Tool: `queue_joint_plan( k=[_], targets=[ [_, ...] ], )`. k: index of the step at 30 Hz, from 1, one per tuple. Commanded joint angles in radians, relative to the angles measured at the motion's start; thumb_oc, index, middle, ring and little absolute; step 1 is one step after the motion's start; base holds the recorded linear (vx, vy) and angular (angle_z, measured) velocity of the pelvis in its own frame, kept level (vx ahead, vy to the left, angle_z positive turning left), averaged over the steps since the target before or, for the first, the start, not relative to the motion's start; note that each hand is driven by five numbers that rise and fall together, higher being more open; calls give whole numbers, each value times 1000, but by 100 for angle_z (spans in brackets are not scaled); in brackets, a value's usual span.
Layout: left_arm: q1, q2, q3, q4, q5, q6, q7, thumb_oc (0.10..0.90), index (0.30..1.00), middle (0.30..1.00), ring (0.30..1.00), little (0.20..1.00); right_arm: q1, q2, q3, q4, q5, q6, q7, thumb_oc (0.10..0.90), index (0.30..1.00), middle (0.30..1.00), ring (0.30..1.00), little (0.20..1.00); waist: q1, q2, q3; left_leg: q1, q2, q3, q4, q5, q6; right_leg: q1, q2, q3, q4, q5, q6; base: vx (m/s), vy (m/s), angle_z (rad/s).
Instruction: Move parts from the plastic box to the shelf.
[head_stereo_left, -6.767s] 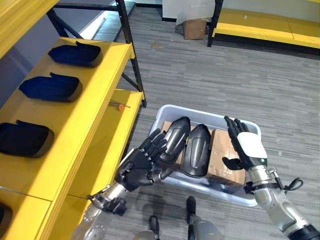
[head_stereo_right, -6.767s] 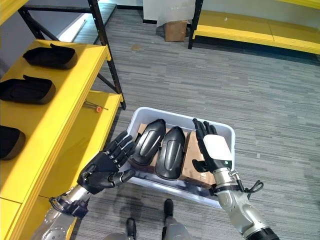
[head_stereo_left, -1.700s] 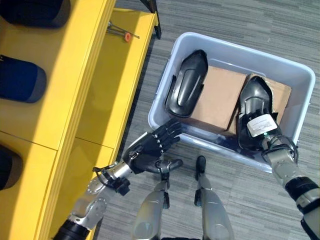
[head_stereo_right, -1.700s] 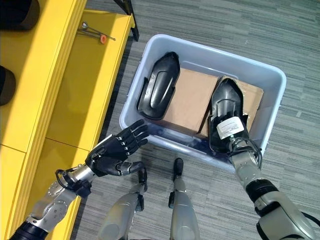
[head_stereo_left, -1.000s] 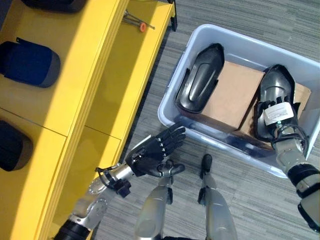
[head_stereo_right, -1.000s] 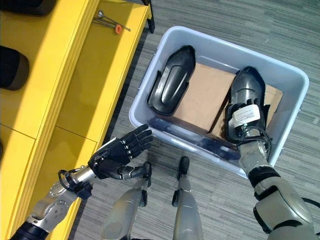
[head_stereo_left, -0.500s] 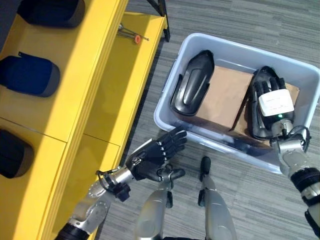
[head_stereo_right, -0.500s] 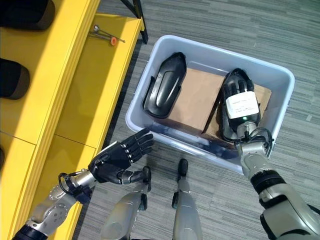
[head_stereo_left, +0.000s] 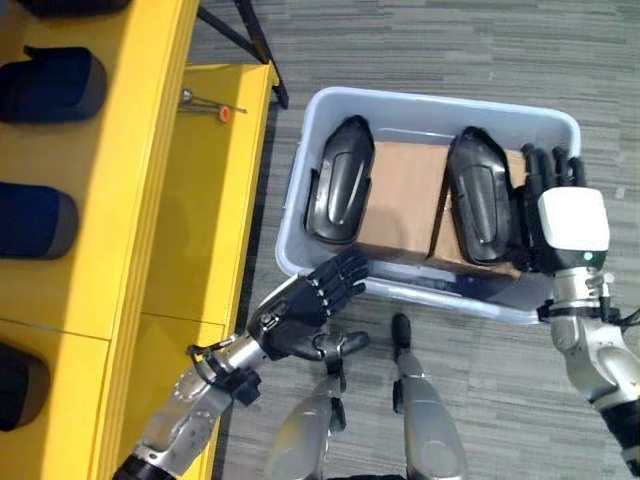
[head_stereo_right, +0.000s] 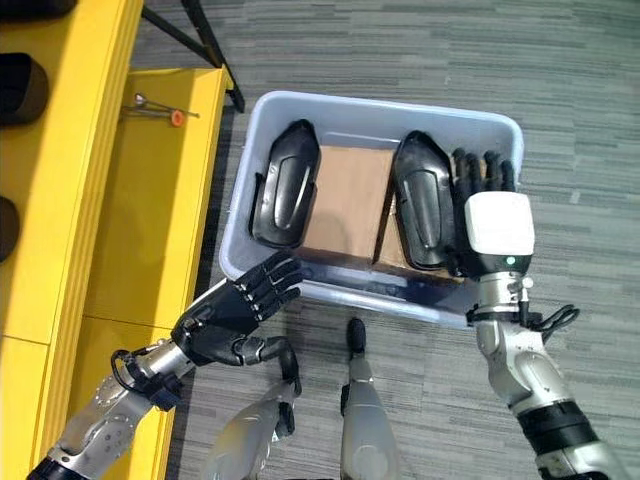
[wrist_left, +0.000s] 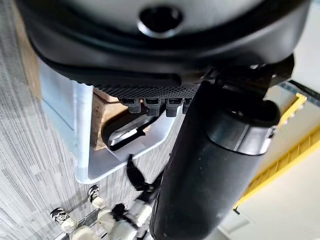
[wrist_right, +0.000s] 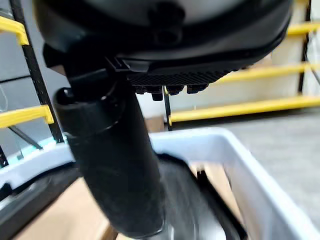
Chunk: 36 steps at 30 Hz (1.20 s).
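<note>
left eye view: pick-up step in hand. two dark parts lying in box (head_stereo_left: 300, 215) on cardboard (head_stereo_left: 405, 205); left part (head_stereo_left: 338, 180) untouched, right part (head_stereo_left: 480, 195) beside right hand (head_stereo_left: 560, 215). right hand reaching over box, fingers straight and spread, hovering clear of right part, grasping nothing yet. left hand (head_stereo_left: 305, 310) hovering outside box's near wall, fingers relaxed, empty. next move likely calling for fingers curling round right part, then lifting toward shelf (head_stereo_left: 150, 170), which is already holding other parts (head_stereo_left: 45, 80).
</note>
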Motion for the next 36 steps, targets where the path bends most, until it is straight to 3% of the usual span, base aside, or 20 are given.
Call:
queue_joint_plan(
  k=[1, 7, 16, 23, 28, 36],
  targets=[
    [1, -2, 18, -115, -36, -93, -36, 900, 1000, 1000, 1000, 1000, -113, -76, 0, -30, 13, -70, 30, 900, 1000, 1000, 1000, 1000, -16, 6, -20, -28, -4, -11, 54, -78, 17, 40, 17, -19, 192, -266, 27, -30, 46, -18],
    [-23, -7, -2, -97, -23, -103, -19, 900, 1000, 1000, 1000, 1000, -138, -69, 66, 6, -17, -70, 23, 900, 1000, 1000, 1000, 1000, -13, 3, -20, -43, -6, -7, 57, -77, 18, 28, 15, -18, 189, -261, 29, -22, -7, -6],
    [-50, -12, -15, -86, -4, -73, -11, 900, 1000, 1000, 1000, 1000, -191, -32, 136, 59, -69, -18, 15, 900, 1000, 1000, 1000, 1000, 4, 8, -20, -97, -11, -11, 67, -70, 21, -25, 19, -26, 212, -266, 24, -21, -17, 1],
    [-44, -7, -14, -86, -15, -49, -10, 900, 1000, 1000, 1000, 1000, -238, -44, 155, 105, -82, 59, 14, 900, 1000, 1000, 1000, 1000, 18, 15, -20, -125, -12, -21, 78, -66, 18, -50, 22, -37, 235, -277, 17, 1, -1, 2],
    [-35, -6, -8, -77, -19, -55, -27, 900, 1000, 1000, 1000, 1000, -250, -36, 160, 190, -132, 153, 4, 900, 1000, 1000, 1000, 1000, 35, 20, -20, -146, -12, -30, 80, -60, 19, -70, 24, -49, 251, -283, 13, 6, -8, 6],
    [-24, -5, 1, -77, -25, -53, -50, 900, 1000, 1000, 1000, 1000, -248, -14, 149, 298, -78, 242, -48, 900, 1000, 1000, 1000, 1000, 48, 22, -20, -151, -10, -37, 82, -59, 18, -70, 24, -61, 252, -285, 9, 8, -7, 5]
  ],
)
